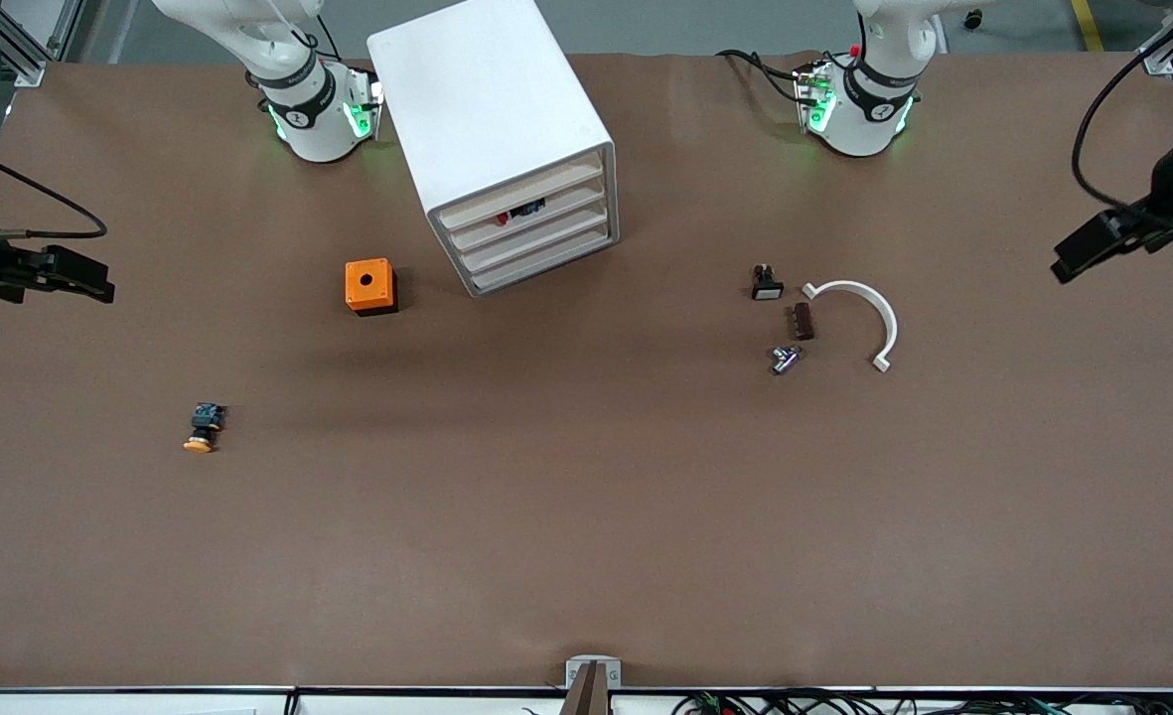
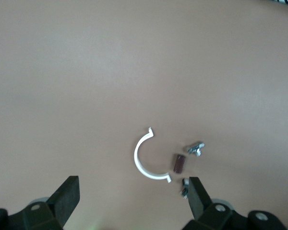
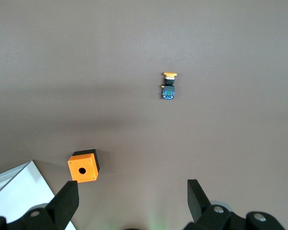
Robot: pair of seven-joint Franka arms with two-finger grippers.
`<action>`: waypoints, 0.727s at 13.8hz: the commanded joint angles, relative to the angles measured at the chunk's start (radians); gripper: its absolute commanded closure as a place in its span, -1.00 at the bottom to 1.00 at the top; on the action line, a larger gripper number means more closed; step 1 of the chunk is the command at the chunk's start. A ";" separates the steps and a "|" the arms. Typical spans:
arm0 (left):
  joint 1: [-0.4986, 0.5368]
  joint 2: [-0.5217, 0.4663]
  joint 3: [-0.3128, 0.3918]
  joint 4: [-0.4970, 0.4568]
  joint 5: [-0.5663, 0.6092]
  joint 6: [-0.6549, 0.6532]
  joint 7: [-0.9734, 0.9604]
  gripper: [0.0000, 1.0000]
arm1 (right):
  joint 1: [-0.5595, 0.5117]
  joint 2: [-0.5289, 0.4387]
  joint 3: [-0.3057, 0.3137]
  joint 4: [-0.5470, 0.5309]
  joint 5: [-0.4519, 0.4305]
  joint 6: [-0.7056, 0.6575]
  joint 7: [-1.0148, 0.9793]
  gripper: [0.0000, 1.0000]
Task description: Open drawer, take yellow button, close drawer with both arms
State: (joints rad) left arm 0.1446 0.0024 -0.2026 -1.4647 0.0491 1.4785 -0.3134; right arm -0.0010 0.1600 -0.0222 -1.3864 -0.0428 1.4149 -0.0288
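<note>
The small push-button with the round orange mushroom cap, black body and bluish rear end [image 1: 204,428] lies on its side on the brown table [image 1: 586,516], well toward the right arm's end and nearer the front camera than anything else. Its long axis runs roughly toward that camera, cap end nearest it, bluish end pointing back toward the robots' bases.

Both arms are drawn out to the ends of the table and wait up in the air. The right gripper [image 3: 132,201] hangs over its end of the table, its black fingers [image 3: 65,203] spread wide and holding nothing; the orange cube with a round hole [image 3: 83,166] shows below it. The left gripper [image 2: 132,199] hangs likewise, fingers [image 2: 67,196] wide apart and empty, over a white half-ring clip [image 2: 146,162], a small brown block [image 2: 179,163] and a little metal fitting [image 2: 195,148].

The white four-drawer cabinet [image 1: 497,129] stands between the bases, its drawers pushed in.
</note>
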 commanded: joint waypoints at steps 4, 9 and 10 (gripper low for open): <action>-0.054 -0.099 0.051 -0.101 -0.023 -0.027 0.118 -1.00 | -0.005 0.006 -0.001 0.020 0.015 -0.021 0.012 -1.00; -0.063 -0.150 0.048 -0.157 -0.038 -0.026 0.152 -1.00 | -0.017 0.004 -0.004 0.023 0.014 -0.024 0.006 -1.00; -0.062 -0.150 0.048 -0.154 -0.043 -0.023 0.152 -1.00 | -0.017 0.004 -0.004 0.027 0.018 -0.024 0.004 -1.00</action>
State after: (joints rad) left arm 0.0797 -0.1132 -0.1625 -1.5871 0.0259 1.4487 -0.1850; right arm -0.0075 0.1605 -0.0285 -1.3848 -0.0427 1.4094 -0.0288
